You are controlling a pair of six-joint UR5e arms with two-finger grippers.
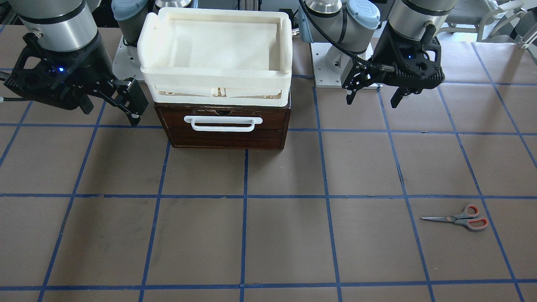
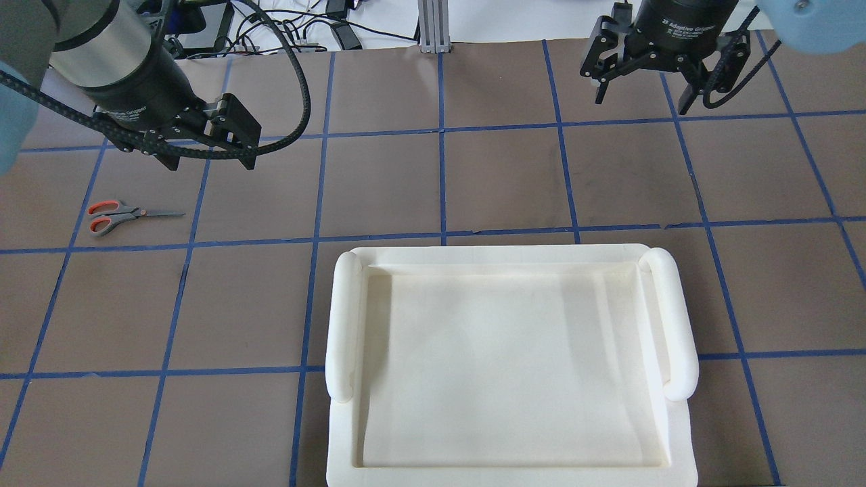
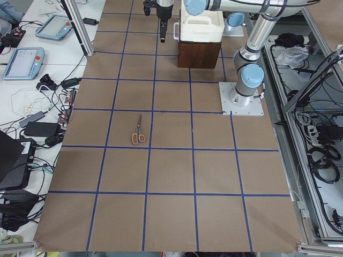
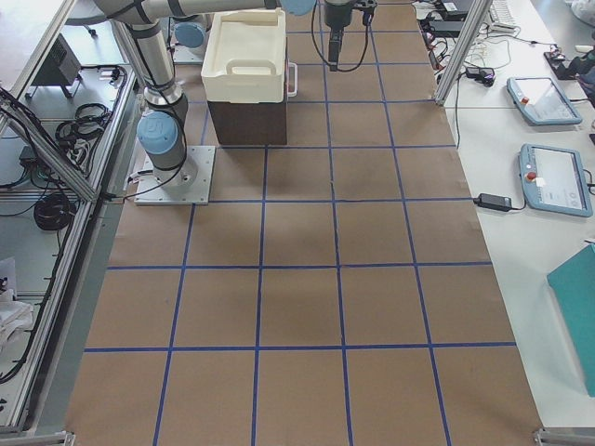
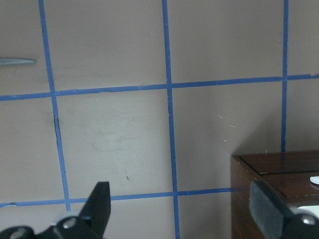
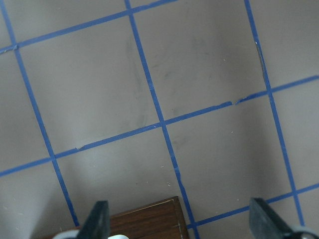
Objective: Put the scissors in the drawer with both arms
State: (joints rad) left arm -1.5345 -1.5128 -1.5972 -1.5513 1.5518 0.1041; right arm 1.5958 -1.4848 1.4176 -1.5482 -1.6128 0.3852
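Left pincer (image 1: 372, 100): wide, nothing between its fingers, hanging above the surface (image 1: 285, 235), off to the left of the drawer unit. Its wrist view shows both fingertips well apart, a corner of the brown box between them.

Right pincer (image 1: 110, 111): also wide and empty, raised just beside the drawer unit's other side.

Drawer (image 1: 224, 132): shut, dark brown front, white bar handle (image 1: 222, 122) facing away from the robot. A cream-white tray (image 1: 214, 77) sits on top of the unit.

Scissors (image 1: 459, 218): flat on the surface on the left arm's side, well apart from both the drawer and the left pincer. Blades shut, tip pointing toward the surface's middle, grey and orange-red handles outward.

Blue tape grid (image 1: 243, 197) crosses the brown surface.
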